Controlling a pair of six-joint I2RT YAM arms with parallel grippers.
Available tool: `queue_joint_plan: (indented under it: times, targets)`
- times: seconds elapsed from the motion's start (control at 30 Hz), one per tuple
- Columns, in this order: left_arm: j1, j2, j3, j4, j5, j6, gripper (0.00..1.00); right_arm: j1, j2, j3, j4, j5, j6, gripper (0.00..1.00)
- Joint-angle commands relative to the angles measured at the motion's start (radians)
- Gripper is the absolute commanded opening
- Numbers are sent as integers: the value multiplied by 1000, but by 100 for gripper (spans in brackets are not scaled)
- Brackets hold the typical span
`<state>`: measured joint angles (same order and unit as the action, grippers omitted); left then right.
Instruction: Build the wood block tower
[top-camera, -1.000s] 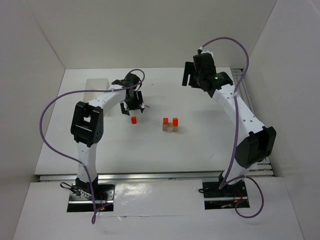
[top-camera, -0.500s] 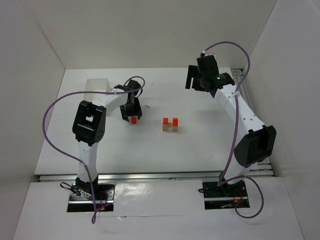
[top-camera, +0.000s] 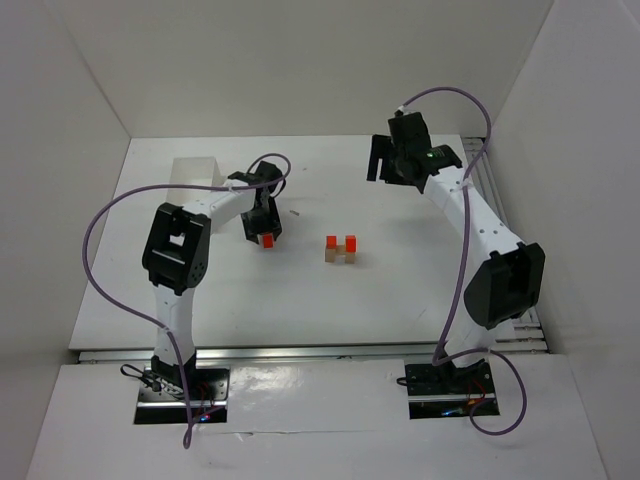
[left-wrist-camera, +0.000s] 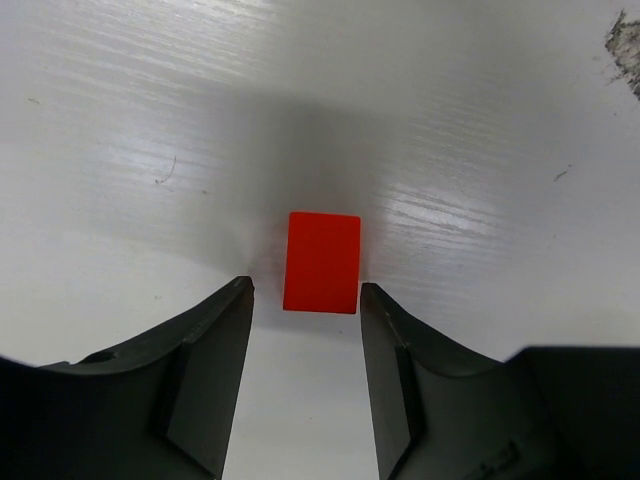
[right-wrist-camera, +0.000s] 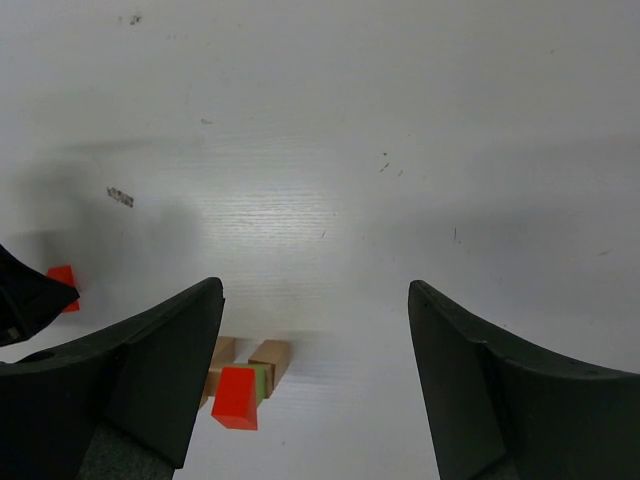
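A loose red block (top-camera: 268, 240) lies on the white table (top-camera: 400, 290), left of the partly built wood block tower (top-camera: 341, 249). The tower has two tan uprights, each with a red block on top. My left gripper (top-camera: 264, 230) is down over the loose red block. In the left wrist view the red block (left-wrist-camera: 322, 262) has its near end between the two fingertips (left-wrist-camera: 240, 292). The right finger is almost on it and a gap shows on the left. My right gripper (right-wrist-camera: 315, 290) hangs open and empty high at the far right. Its view shows the tower (right-wrist-camera: 245, 380) with a green block in it.
A white open box (top-camera: 195, 172) stands at the far left, behind the left arm. A small scuff mark lies just right of the left gripper. White walls enclose the table on three sides.
My left gripper has come down and toward me over the loose red block, and its jaws have narrowed around it. The right gripper has shifted slightly.
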<state>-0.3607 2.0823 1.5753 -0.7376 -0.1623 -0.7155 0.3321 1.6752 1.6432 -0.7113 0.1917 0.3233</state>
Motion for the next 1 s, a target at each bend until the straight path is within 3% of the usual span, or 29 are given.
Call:
queue_joint_plan:
  times: [0.0,0.37,0.63,0.77,0.97]
  targets:
    - [-15,-65,-12,0,-28,-21,59,16,3,4,1,-11,-7,82]
    - [-15,-54,32,-11,-28,-21,53,45,23,6,-17,-11,-7,82]
    - [-15,-54,20,-2,-19,-12,35,54,32,6,-17,-11,-7,82]
    - [-15,-74,42,-2,-9,-1,21,64,32,6,-17,-11,-7,82]
    - [-30,-159,130,-87,-35,79,12,51,0,6,-17,37,2,82]
